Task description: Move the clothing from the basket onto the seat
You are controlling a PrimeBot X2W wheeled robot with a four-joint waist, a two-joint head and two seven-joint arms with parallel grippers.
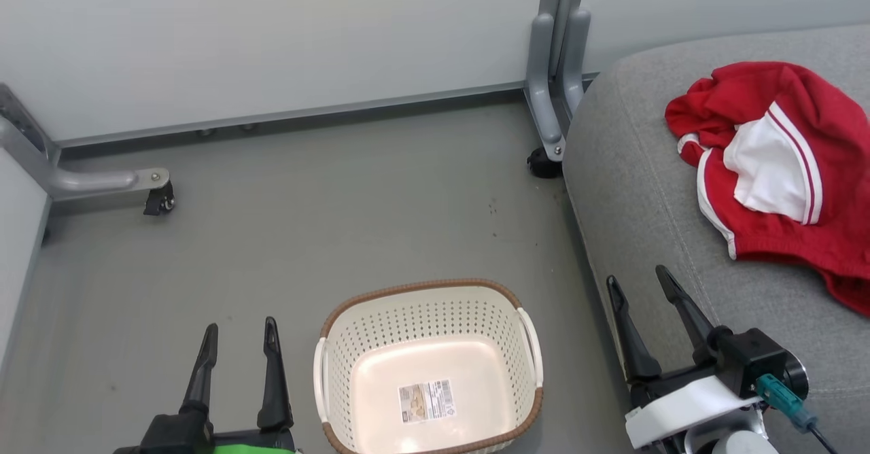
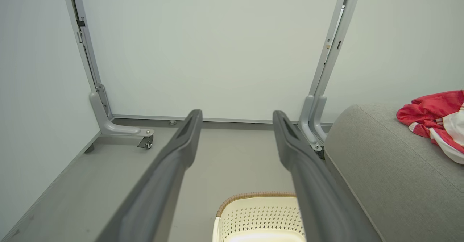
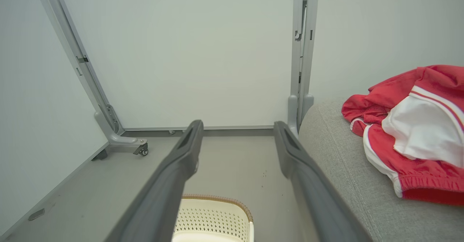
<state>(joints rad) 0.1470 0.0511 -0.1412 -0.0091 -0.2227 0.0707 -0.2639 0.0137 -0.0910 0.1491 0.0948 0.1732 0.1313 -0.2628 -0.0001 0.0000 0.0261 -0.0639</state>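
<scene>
The red clothing (image 1: 781,168) with white bands lies crumpled on the grey seat (image 1: 639,189) at the right; it also shows as the clothing (image 3: 409,133) and the clothing (image 2: 435,120). On the floor stands the cream basket (image 1: 523,345), holding nothing but the paper label (image 1: 426,400) on its floor. My left gripper (image 1: 239,335) hangs open to the basket's left, with nothing between its fingers. Over the seat's front edge, right of the basket, my right gripper (image 1: 639,278) is open too and holds nothing.
White partition panels on grey metal legs close off the back and left. One caster foot (image 1: 160,199) stands at the left and another caster foot (image 1: 544,163) beside the seat's corner. Grey floor (image 1: 340,223) stretches beyond the basket.
</scene>
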